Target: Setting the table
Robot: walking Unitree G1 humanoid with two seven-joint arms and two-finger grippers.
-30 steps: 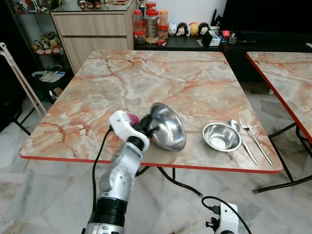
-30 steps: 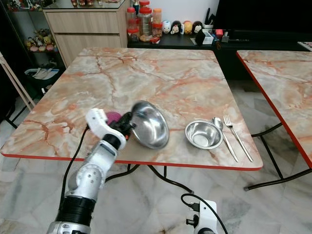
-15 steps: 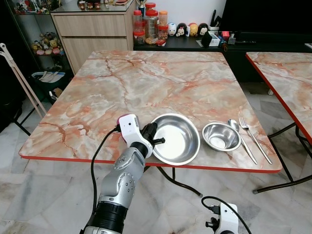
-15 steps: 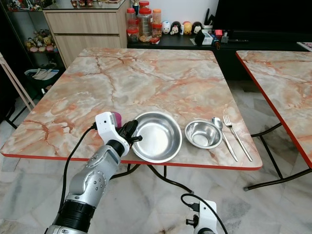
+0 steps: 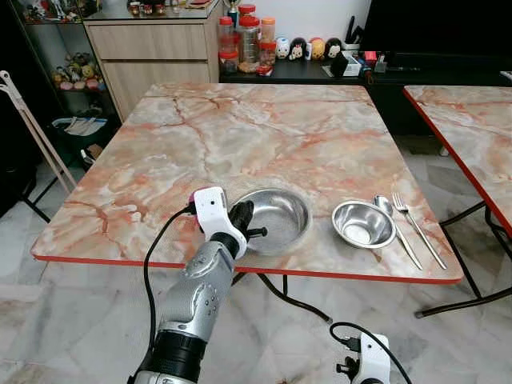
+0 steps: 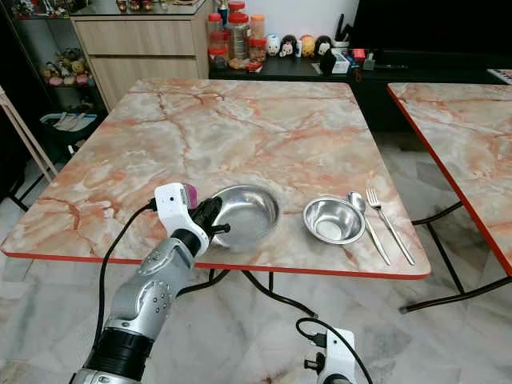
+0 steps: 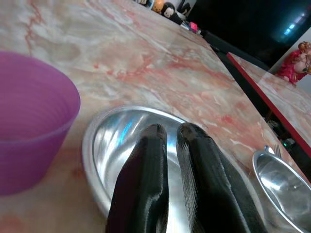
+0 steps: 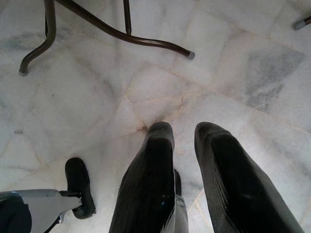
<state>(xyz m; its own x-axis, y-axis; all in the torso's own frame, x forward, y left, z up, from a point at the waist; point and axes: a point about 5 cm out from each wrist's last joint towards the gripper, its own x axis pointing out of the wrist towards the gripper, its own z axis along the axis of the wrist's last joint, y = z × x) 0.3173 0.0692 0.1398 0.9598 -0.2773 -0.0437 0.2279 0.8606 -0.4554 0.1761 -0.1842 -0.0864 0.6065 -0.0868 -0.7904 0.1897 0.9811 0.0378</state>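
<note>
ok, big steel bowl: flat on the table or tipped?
Flat: the large steel bowl sits mouth up, empty, on the marble table; left tool has let go of it.

No readable text

The jars (image 5: pixel 249 36) on the far counter may carry labels, but they are too small to read.

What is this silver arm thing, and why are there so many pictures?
It's a robot that helps at home. Two pictures come from cameras in its head, looking down at a marble table. Two more come from cameras on its wrists. Its left gripper has two black fingers over a big metal bowl resting on the table. A purple cup stands beside that bowl. Further right sit a small bowl, a spoon and a fork. The right gripper hangs low over the floor, holding nothing.
</note>
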